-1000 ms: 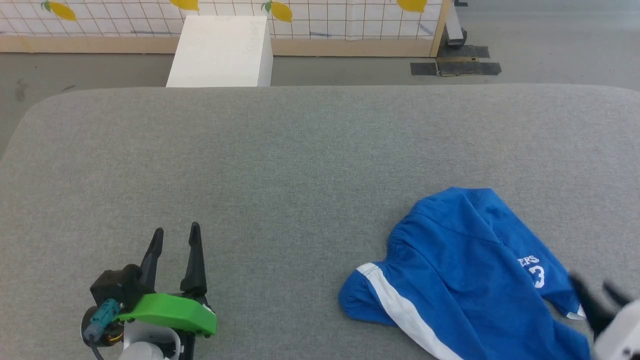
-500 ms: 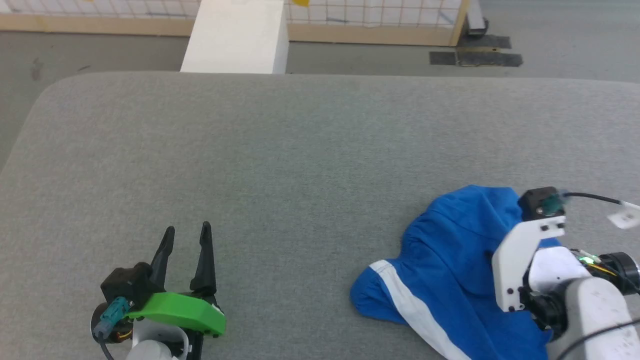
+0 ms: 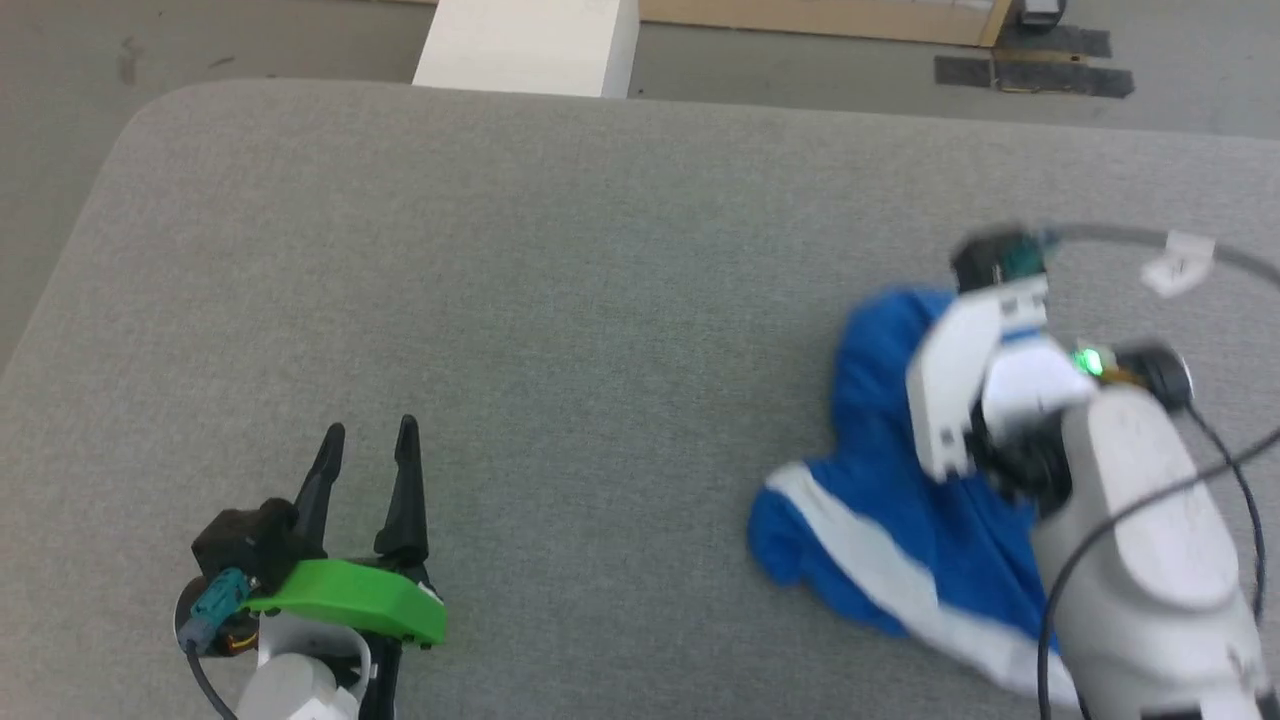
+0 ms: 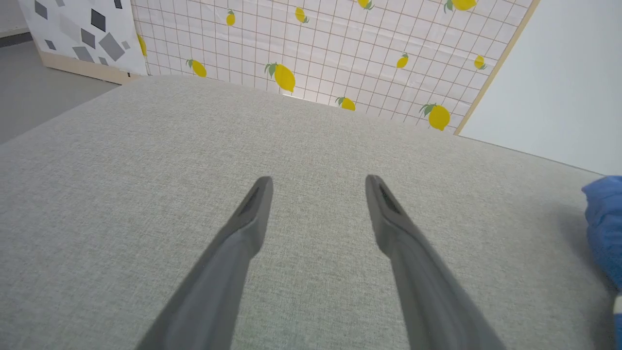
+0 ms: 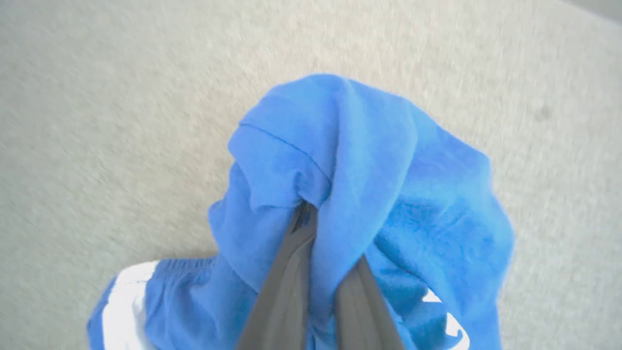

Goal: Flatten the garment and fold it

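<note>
The garment (image 3: 868, 470), bright blue shorts with a white side stripe, lies bunched at the right of the grey padded table (image 3: 560, 250). My right arm (image 3: 1120, 500) reaches over it from the lower right. In the right wrist view my right gripper (image 5: 313, 228) is shut on a fold of the garment (image 5: 359, 160), and the cloth drapes over both fingers (image 5: 284, 296) in a raised peak. My left gripper (image 3: 370, 428) rests open at the lower left with nothing between its fingers (image 4: 243, 233). The left wrist view catches an edge of the garment (image 4: 605, 218) at far right.
A white box (image 3: 525, 45) stands on the floor just past the table's far edge. Black tape patches (image 3: 1030, 70) mark the floor at the back right. A lemon-patterned screen (image 4: 316, 48) stands behind the table. The table's rounded left corner (image 3: 150, 110) is at the far side.
The head camera has tilted down and shifted. My right arm has come in over the garment, shut on it and pulled a fold up, bunching the cloth. The left gripper has stayed put.
</note>
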Available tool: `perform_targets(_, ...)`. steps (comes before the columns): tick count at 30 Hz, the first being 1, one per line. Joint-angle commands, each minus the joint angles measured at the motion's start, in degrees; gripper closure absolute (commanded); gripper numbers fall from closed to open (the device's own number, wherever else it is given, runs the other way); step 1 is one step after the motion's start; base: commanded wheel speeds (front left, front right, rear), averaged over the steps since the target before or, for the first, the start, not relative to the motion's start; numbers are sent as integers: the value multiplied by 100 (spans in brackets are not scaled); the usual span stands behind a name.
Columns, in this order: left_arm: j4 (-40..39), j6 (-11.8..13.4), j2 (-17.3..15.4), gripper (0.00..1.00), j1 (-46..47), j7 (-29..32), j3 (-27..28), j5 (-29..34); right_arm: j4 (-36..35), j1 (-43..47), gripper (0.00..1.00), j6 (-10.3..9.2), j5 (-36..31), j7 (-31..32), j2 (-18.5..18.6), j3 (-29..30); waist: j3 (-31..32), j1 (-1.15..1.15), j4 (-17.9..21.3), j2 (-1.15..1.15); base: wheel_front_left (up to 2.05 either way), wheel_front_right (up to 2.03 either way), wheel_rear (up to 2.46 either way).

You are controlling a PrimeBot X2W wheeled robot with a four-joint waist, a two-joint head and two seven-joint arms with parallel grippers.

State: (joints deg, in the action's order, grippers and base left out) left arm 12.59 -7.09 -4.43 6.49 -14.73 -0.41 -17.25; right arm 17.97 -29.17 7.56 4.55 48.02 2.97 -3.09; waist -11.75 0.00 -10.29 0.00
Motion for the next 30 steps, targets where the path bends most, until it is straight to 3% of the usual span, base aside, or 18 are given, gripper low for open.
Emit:
perform_targets(1, 2, -39, -51, 0, 107, -27, 8, -83, 155, -388, 100, -8, 144, -210, -10, -75, -71, 0, -83, 0, 0, 0, 0)
perform_targets(8, 46, -39, -44, 0, 178, -27, 5, -130, 1281, -1655, 100, -8, 512, -1283, -10, -538, -123, 0, -167, 0, 0, 0, 0)
perform_targets(9, 54, -39, -39, 0, 180, -27, 2, -135, 1504, -1730, 66, -8, 586, -1312, -10, -671, -123, 0, -173, 0, 0, 0, 0)
perform_targets(10, 62, -39, -35, 0, 181, -27, 1, -139, 1660, -1785, 0, -8, 646, -1332, -10, -743, -120, 0, -175, 0, 0, 0, 0)
perform_targets(15, 91, -39, -17, 0, 153, -27, 44, -127, 2076, -1959, 0, -8, 820, -1814, -10, -871, 13, 0, -134, 0, 0, 0, 0)
perform_targets(19, 78, -39, -11, 0, 48, -27, 150, -46, 2043, -1759, 0, -8, 1223, -2693, -10, -366, 248, 0, -2, 0, 0, 0, 0)
perform_targets(23, 36, -29, 17, 0, -70, -27, 201, 37, 1790, -1264, 0, -8, 1068, -3768, -10, 85, 500, 0, 147, 0, 0, 0, 0)
perform_targets(30, -43, 33, 60, 0, -270, -27, 178, 157, 795, 353, 0, -8, 532, -4745, -10, 707, 795, 0, 387, 0, 0, 0, 0)
